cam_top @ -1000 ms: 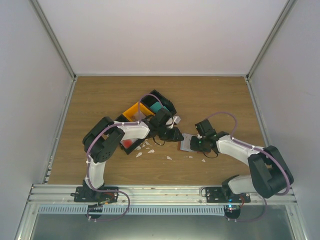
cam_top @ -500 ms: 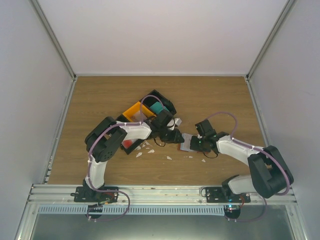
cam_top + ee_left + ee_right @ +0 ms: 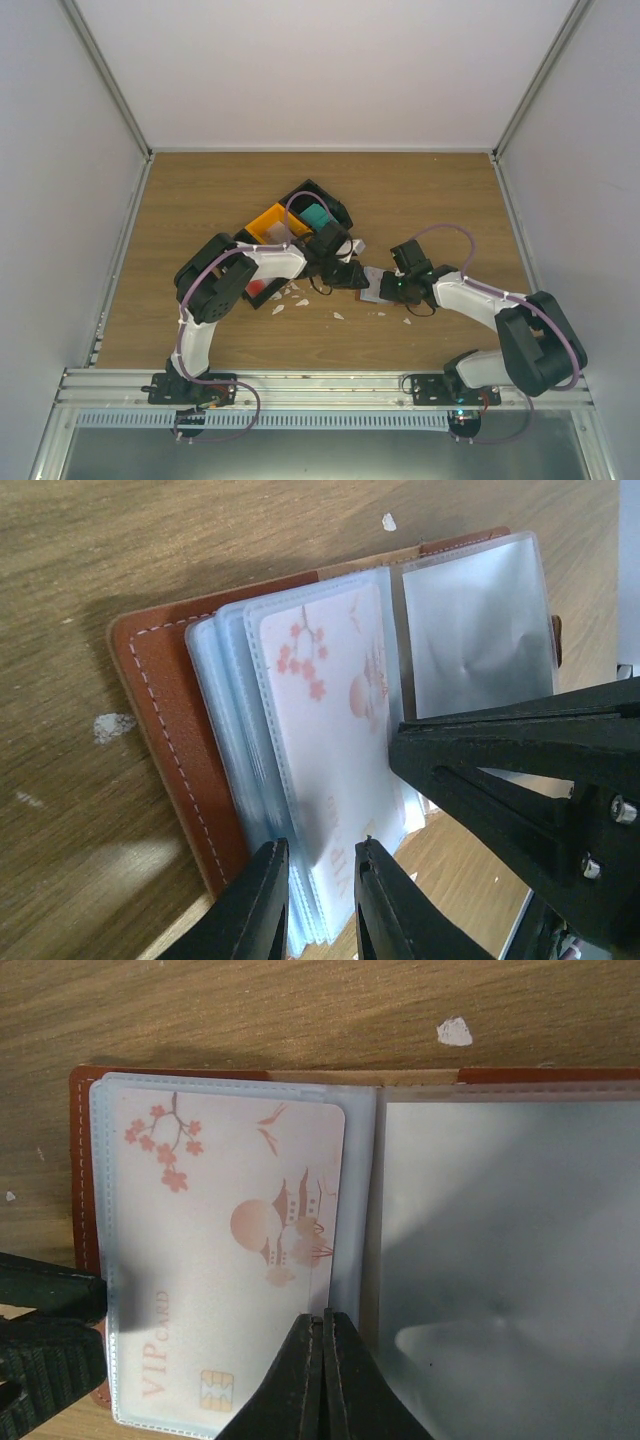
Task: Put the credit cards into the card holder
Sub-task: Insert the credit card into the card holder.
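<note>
Your card holder (image 3: 374, 287) lies open on the bench (image 3: 200, 200) near the middle, with the left claw (image 3: 352, 277) at its left edge and the right claw (image 3: 392, 288) at its right. One credit card (image 3: 220, 1260) sits in the top sleeve of the left-hand stack. That stack's near edge runs between the left claw's fingers (image 3: 268, 905). The right claw's tips rest beside the fold. Behind and to the left stands the compartment tray (image 3: 268, 222), with another card (image 3: 318, 217) in a rear compartment. Scraps (image 3: 338, 316) lie on the bench in front.
</note>
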